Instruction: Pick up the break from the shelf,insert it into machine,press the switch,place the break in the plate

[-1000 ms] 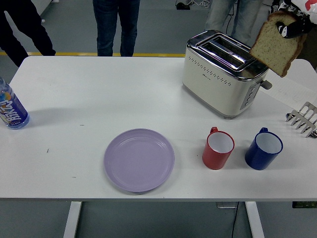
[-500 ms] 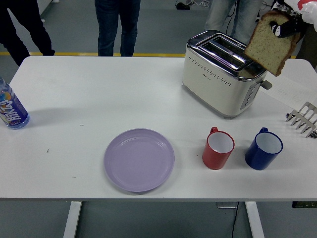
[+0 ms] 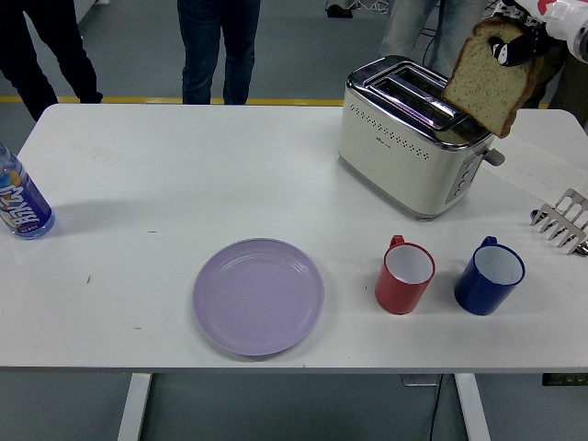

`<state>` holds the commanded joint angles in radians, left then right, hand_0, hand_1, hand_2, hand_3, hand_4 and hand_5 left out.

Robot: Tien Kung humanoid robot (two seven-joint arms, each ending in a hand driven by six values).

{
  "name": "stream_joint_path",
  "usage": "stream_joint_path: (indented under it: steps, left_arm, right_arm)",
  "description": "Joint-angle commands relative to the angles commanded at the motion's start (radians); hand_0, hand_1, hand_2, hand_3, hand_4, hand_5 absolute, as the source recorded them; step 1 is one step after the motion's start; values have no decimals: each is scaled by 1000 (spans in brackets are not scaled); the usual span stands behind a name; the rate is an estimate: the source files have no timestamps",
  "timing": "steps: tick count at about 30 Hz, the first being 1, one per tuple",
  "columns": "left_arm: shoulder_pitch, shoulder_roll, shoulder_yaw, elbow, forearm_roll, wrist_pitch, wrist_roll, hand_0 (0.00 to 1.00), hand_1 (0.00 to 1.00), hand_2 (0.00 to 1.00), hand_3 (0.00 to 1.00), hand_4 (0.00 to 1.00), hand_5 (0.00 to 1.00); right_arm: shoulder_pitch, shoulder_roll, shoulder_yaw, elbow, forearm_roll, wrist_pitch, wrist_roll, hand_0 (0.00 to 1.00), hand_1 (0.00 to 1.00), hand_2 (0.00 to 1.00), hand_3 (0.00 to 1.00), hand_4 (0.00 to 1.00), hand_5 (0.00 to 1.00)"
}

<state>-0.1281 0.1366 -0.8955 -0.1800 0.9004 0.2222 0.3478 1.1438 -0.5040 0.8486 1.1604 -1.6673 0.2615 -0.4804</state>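
Bread slice [image 3: 487, 84] hangs in the air above the right end of the toaster [image 3: 413, 138], tilted so that one lower corner points down toward the toaster's top, with no contact between them. The right hand [image 3: 513, 44] grips the slice at its upper edge, dark fingers [image 3: 503, 50] curled over the crust, the arm entering from the top right corner. The toaster is a cream and chrome two-slot model standing on the far right part of the white table [image 3: 184, 165], its slots open and facing up, a lever and buttons showing on its right end. Near the table's front, a lavender plate [image 3: 258, 296] lies bare, well apart from the toaster. To the plate's right stand a red mug [image 3: 404, 275] and, just beside it, a blue mug [image 3: 489, 276], both upright with white insides. A metal rack [image 3: 562, 220] pokes in at the right edge of the table. At the far left edge stands a plastic bottle [image 3: 20, 202] with a blue label. Beyond the table's far side, the legs of several people [image 3: 216, 50] show at the top of the view.
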Motion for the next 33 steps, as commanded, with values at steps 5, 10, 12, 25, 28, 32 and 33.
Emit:
stream_joint_path:
  steps: [5, 10, 12, 25, 28, 32, 33]
  left_arm:
    - [-1, 0, 5, 0, -6, 2, -1, 632, 483, 459, 540, 334, 807]
    - [-1, 0, 5, 0, -4, 2, 0, 632, 482, 459, 541, 335, 806]
    - [-1, 1, 6, 0, -5, 2, 0, 632, 482, 459, 541, 335, 806]
    - [-3, 3, 5, 0, -2, 2, 1, 633, 481, 458, 541, 336, 806]
    - [-4, 3, 5, 0, -1, 3, 1, 633, 481, 457, 540, 337, 805]
    - [-4, 3, 5, 0, -1, 3, 1, 633, 481, 456, 540, 337, 803]
    - [-4, 3, 5, 0, -1, 3, 1, 633, 481, 456, 540, 337, 803]
  right_arm:
    - [18, 16, -9, -18, -1, 0, 1, 10, 141, 401, 480, 519, 2]
    - [40, 38, -20, -36, -3, 1, 2, 9, 138, 401, 480, 518, 2]
    - [48, 47, -24, -43, -3, 1, 2, 9, 138, 401, 480, 518, 2]
    - [72, 85, -34, -77, -2, 0, 2, 9, 139, 400, 481, 518, 2]
    - [76, 93, -36, -89, -2, -1, 3, 9, 139, 400, 481, 519, 2]
    - [81, 101, -40, -99, -2, -1, 3, 9, 138, 400, 480, 518, 2]
    - [82, 103, -41, -102, -2, -2, 3, 9, 138, 400, 480, 518, 2]
